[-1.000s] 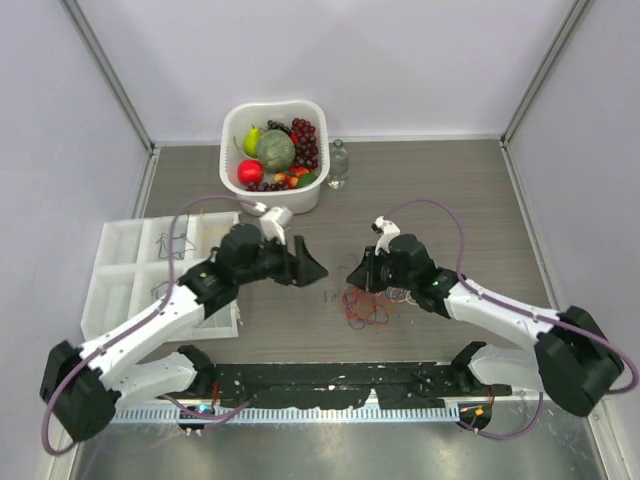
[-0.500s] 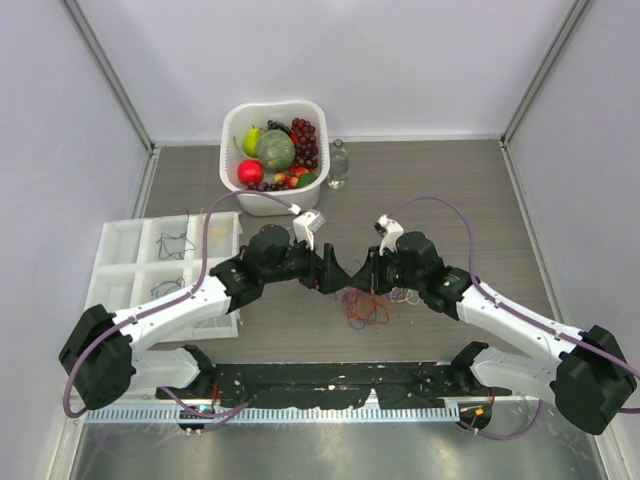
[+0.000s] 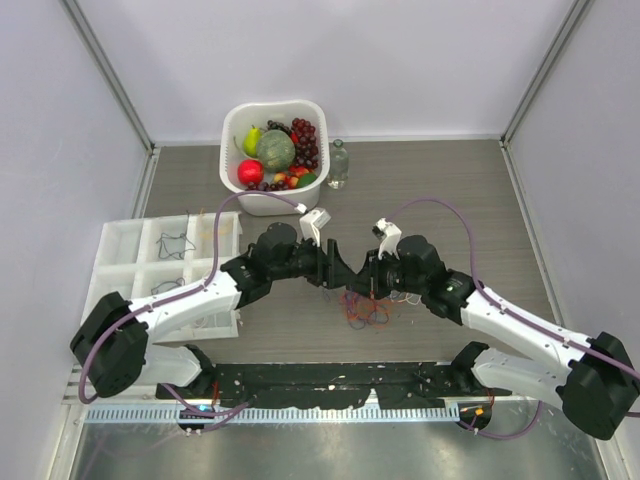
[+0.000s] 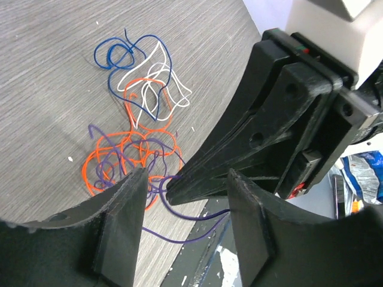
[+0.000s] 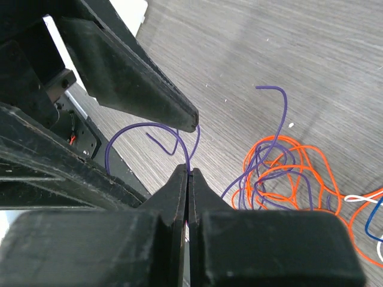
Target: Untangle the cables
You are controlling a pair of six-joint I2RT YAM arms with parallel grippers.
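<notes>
The cables (image 3: 368, 308) lie as a small tangle of orange, purple, blue and white wire on the table's middle. The left wrist view shows orange loops (image 4: 114, 156), blue (image 4: 119, 57) and white (image 4: 164, 84). My right gripper (image 5: 189, 174) is shut on a purple cable (image 5: 149, 128), lifted out of the orange and purple tangle (image 5: 281, 173). My left gripper (image 4: 185, 203) is open, and the right gripper's shut tip (image 4: 179, 185) sits between its fingers (image 4: 119, 227). The purple strand (image 4: 191, 218) hangs there. In the top view the left gripper (image 3: 340, 272) and right gripper (image 3: 362, 282) meet tip to tip.
A white basket (image 3: 228, 130) of fruit stands at the back, with a small clear bottle (image 3: 338, 163) beside it. A white compartment tray (image 3: 120, 270) holding thin wires lies at the left. A black strip (image 3: 330, 380) runs along the near edge.
My left arm has swung right from near the tray until its open gripper meets the right gripper. The right gripper has stayed over the tangle, rising slightly.
</notes>
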